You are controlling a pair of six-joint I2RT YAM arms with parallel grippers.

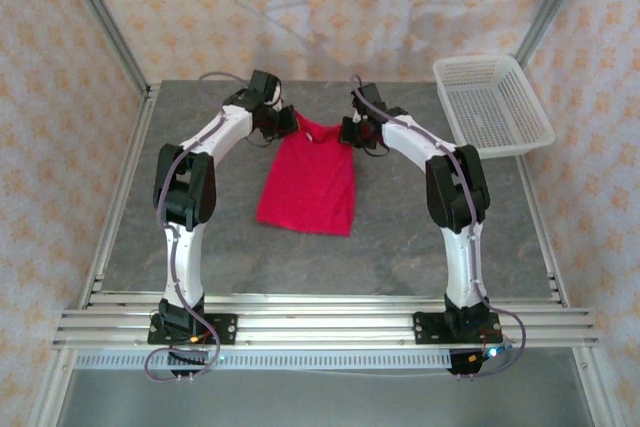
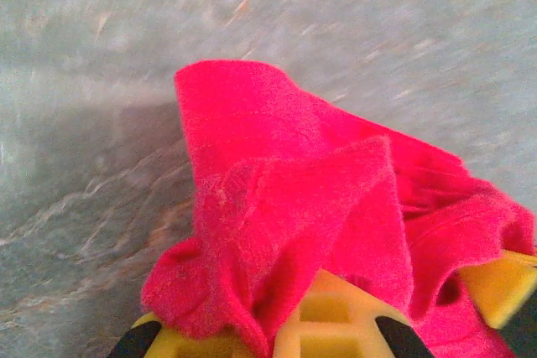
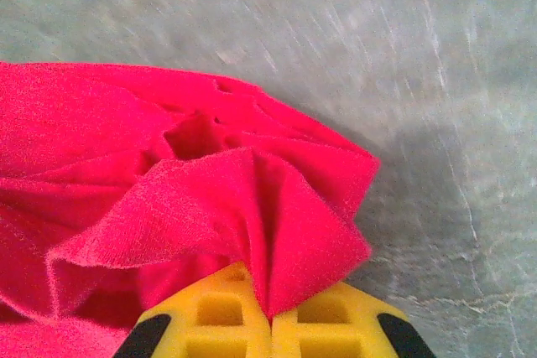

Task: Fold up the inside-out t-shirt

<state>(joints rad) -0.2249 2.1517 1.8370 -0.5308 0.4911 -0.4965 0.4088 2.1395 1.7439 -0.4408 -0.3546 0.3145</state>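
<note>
Inside-out t-shirt (image 1: 308,182): lies flat at mid-table, hem toward my bases, far shoulder corners gathered up. My left gripper (image 2: 274,334) is pinched closed on bunched cloth at the left shoulder. My right gripper (image 3: 270,318) is pinched closed on the right shoulder, a fold rising from between its yellow pads. Grey table (image 1: 420,237) is beneath; a white basket (image 1: 492,102) stands well apart, far right. For a clean fold, I judge both arms should travel together, level, cloth taut between them, toward the hem.
</note>
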